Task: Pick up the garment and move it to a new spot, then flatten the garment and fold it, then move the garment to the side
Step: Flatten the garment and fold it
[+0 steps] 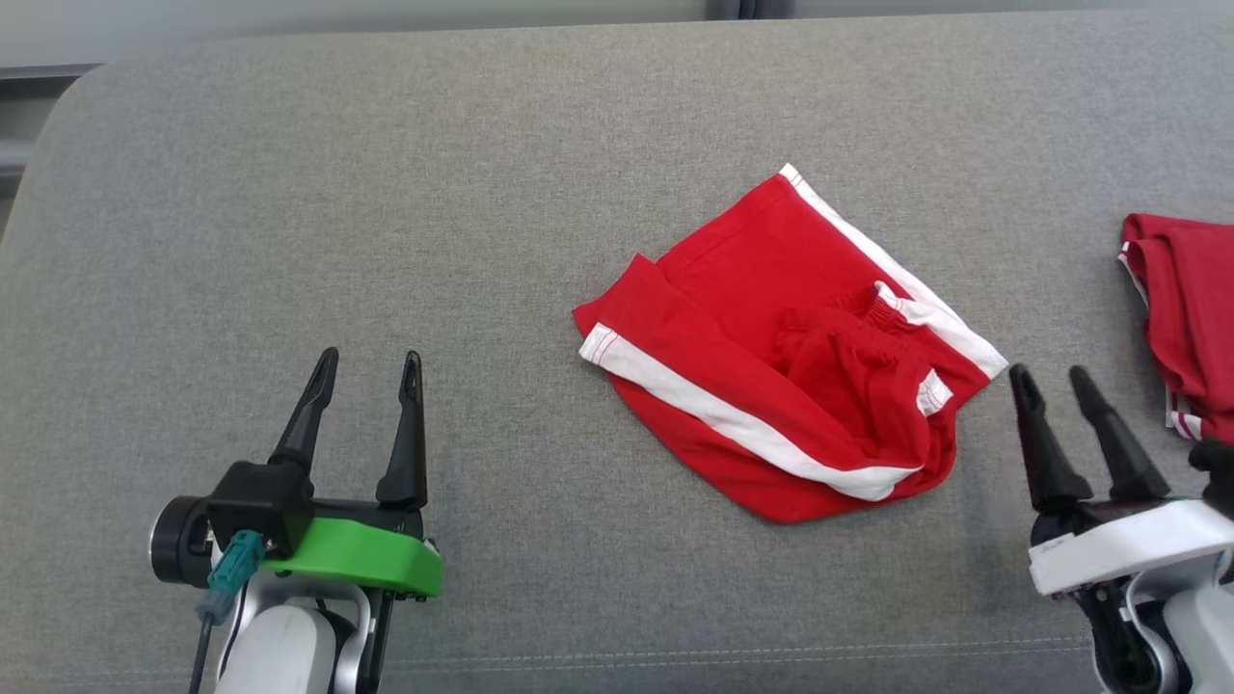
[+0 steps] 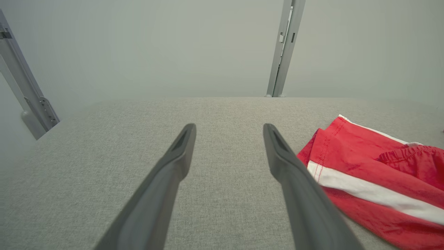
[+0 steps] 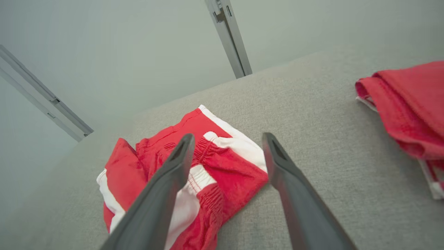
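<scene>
both grippers sit low in the head view. left gripper [image 1: 371, 359] is spread wide and empty over the bare grey cushion [image 1: 386, 193], well clear of the cloth. right gripper [image 1: 1050, 374] is wide apart too, nothing between its fingers, tips just beside the near right corner of the red garment [image 1: 762, 386]. that garment lies mid-cushion, rumpled, waistband bunched, one side doubled over. so the placing looks done, while flattening, folding and the shift to the side all look yet to come. another red piece [image 1: 1181, 308] sits apart at the right edge.
</scene>
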Tool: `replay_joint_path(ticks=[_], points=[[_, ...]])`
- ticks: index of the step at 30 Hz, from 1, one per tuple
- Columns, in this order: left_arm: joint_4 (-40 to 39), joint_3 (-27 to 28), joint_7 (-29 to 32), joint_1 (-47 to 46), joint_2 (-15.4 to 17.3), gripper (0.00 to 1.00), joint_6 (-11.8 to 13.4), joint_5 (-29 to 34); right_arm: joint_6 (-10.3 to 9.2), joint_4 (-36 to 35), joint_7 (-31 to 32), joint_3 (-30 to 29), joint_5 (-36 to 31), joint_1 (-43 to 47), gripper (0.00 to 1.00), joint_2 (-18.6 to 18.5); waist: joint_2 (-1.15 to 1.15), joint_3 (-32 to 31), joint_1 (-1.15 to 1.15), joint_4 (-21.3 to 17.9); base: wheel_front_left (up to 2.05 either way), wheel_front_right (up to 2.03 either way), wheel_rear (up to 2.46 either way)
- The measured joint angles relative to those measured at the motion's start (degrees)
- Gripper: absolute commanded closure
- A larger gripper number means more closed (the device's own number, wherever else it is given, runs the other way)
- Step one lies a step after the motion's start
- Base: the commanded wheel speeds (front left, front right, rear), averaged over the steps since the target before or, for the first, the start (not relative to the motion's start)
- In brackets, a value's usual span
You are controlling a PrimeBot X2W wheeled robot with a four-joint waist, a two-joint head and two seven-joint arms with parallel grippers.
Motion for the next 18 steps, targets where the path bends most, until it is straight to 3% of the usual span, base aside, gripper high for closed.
replay_joint_path(ticks=[6,10,18], points=[[-1.14,0.62,0.25,1.36,0.27,0.00,1.44,-0.04,0.00,-6.59,-0.19,-8.78,-12.96,0.25,0.00,3.01,0.00,-1.73,0.00,-0.71,0.00,0.00,0.00],[-1.83,0.77,0.42,2.13,0.49,0.00,2.33,-0.03,0.00,-8.84,0.93,-8.35,-20.02,0.18,0.00,3.68,0.00,-3.23,0.00,-1.09,0.00,0.00,0.00],[-2.15,0.91,0.01,5.53,0.81,0.00,3.68,0.05,0.00,-9.04,3.48,-4.33,-24.87,2.89,0.00,4.93,0.00,-6.57,0.00,-1.45,0.00,0.00,0.00]])
